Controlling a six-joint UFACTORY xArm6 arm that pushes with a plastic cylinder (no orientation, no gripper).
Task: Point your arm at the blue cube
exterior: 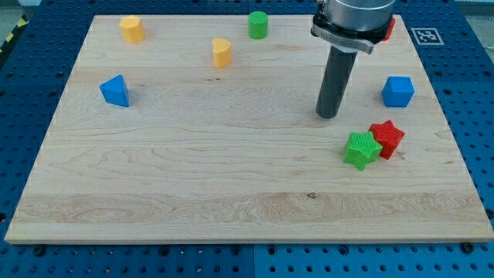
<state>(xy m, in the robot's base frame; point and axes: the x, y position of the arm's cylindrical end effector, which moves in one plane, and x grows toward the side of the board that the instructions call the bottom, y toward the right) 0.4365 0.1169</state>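
Currently my tip point(328, 116) rests on the board point(231, 193) right of centre, apart from the blue cube point(398, 91) near the right edge. No claw exists (just a rod). Below it, green star point(361, 149) touches red star point(387, 138). No writing is legible, only a marker point(425, 35) off the top right corner.

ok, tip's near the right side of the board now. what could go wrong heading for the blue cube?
1. My tip sits to the view's left of the blue cube; overshooting could shove it toward the board's right edge.
2. The green star and red star lie touching just below-right of the tip; a low path might clip them.
3. The blue triangular block at far left could be mistaken for the target.
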